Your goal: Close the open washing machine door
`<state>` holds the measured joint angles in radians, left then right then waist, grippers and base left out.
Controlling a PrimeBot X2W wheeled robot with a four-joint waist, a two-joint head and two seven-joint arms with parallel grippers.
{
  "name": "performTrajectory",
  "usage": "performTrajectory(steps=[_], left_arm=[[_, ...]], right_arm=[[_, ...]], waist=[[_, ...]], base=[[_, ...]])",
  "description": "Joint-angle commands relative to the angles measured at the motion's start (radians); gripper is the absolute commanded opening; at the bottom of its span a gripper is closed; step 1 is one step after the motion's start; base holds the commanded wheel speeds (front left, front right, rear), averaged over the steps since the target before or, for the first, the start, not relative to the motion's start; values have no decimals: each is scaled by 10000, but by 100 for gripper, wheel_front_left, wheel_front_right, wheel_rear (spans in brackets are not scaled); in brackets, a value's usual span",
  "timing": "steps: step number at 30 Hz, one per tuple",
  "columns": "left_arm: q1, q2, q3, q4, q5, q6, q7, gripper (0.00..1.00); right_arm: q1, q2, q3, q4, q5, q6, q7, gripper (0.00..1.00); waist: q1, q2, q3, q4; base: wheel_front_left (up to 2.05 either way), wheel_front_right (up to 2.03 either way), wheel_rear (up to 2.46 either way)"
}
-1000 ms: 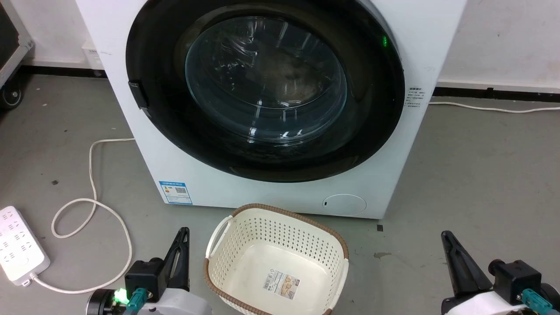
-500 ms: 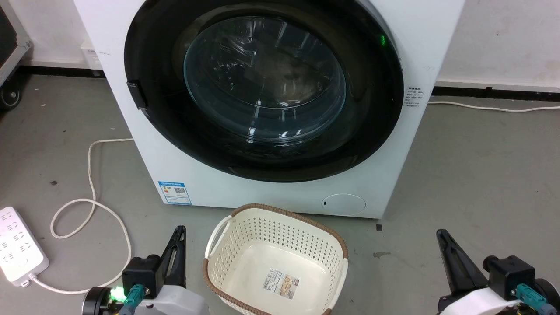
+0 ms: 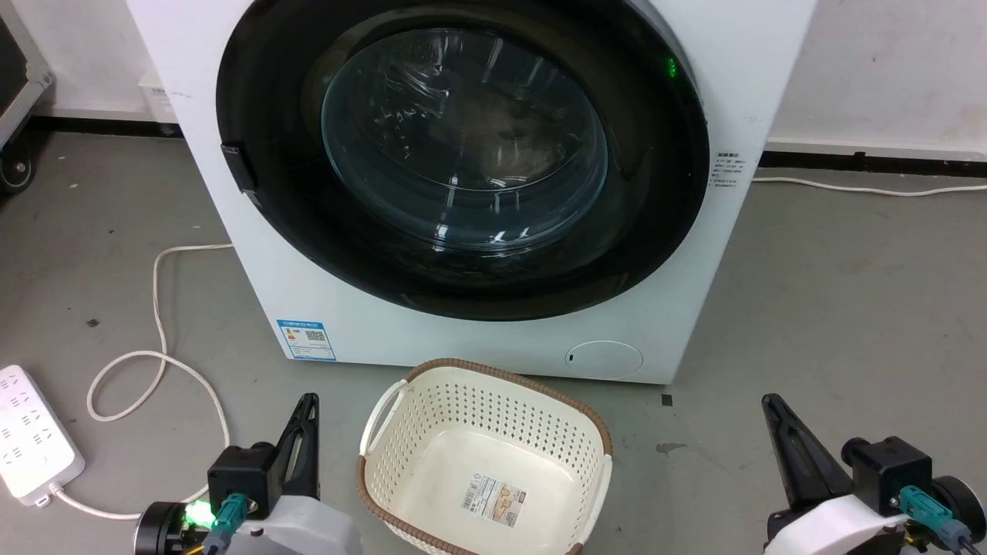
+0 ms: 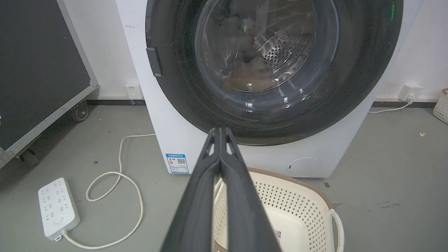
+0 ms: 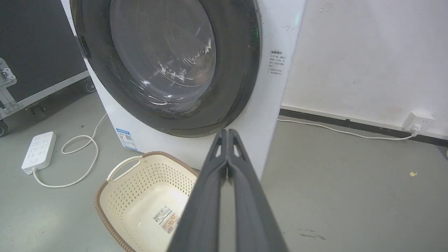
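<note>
Black-framed, the washing machine door (image 3: 463,146) lies flat against the front of the white washing machine (image 3: 463,343), which stands on the grey floor (image 3: 848,308). A cream basket (image 3: 493,405) sits just before it. The left gripper (image 3: 308,402) and right gripper (image 3: 768,404) hang low either side, fingers pressed together, holding nothing

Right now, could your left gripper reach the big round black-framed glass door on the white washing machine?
Probably yes. Only bare grey floor lies between the left gripper and the black-framed glass door; the cream perforated basket sits to its right, off that path.
</note>
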<state>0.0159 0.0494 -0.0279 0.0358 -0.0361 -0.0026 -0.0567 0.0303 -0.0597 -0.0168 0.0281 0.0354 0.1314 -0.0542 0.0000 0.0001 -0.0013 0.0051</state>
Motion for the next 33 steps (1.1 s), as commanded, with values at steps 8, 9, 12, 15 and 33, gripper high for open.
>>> performTrajectory(steps=[8, 9, 12, 15, 33], left_arm=[[-128, 7, 103, -145, 182, 21, 200, 0], [-130, 7, 113, -157, 192, 22, 220, 0], [-135, 8, 142, -193, 222, 22, 282, 0], [-140, 8, 172, -228, 252, 23, 343, 0], [-159, 8, 279, -358, 361, 26, 567, 0]], right_arm=[[-168, 72, 65, -132, -137, -6, 175, 0], [-175, 73, 71, -140, -149, -6, 195, 0], [-198, 77, 88, -165, -185, -7, 257, 0], [-221, 81, 105, -190, -221, -7, 317, 0], [-303, 95, 168, -281, -354, -7, 542, 0]], waist=[[0, -1, 4, -15], [0, -1, 4, -17], [0, -1, 6, -23], [0, -1, 8, -29], [0, -1, 13, -51]], base=[[0, 0, 0], [0, 0, 0], [0, 0, 0], [0, 0, 0], [0, 0, 0]])
